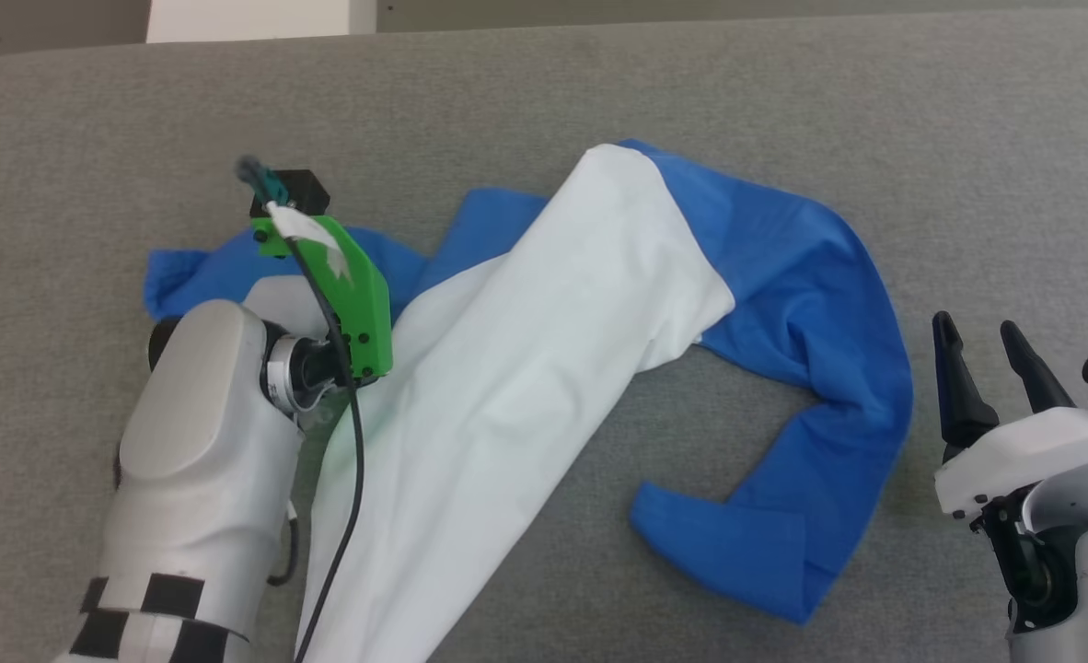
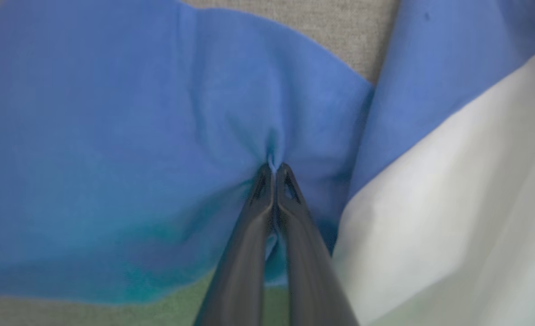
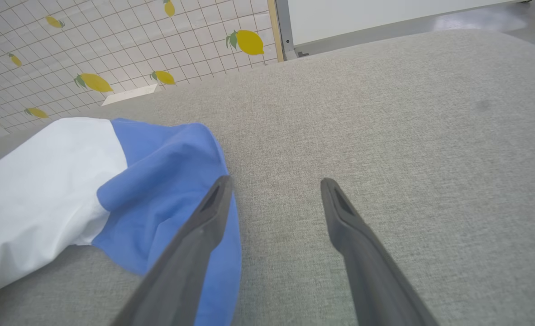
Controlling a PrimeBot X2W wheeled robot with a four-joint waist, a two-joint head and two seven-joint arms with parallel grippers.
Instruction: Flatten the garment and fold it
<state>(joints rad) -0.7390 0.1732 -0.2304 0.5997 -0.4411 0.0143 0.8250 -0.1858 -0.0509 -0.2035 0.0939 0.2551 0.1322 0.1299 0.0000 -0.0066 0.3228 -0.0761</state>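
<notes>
The garment (image 1: 526,350), a white T-shirt with royal-blue sleeves and sides, lies bunched and twisted across the grey surface; no lettering shows. One blue sleeve (image 1: 783,368) curls to the right, another blue part (image 1: 194,272) lies at the left. My left gripper (image 2: 274,168) is shut, its tips pinching a pucker of the blue cloth (image 2: 159,136); in the head view its fingers are hidden under the green wrist bracket (image 1: 341,285). My right gripper (image 1: 977,331) stands open just right of the blue sleeve (image 3: 177,181), holding nothing, fingers (image 3: 213,199) over the bare grey surface.
The grey fabric-covered surface (image 1: 783,101) stretches wide behind and to the right of the shirt. A lemon-patterned tiled wall (image 3: 91,40) and a white panel (image 3: 376,13) stand beyond its far edge. A black cable (image 1: 355,460) runs along my left forearm.
</notes>
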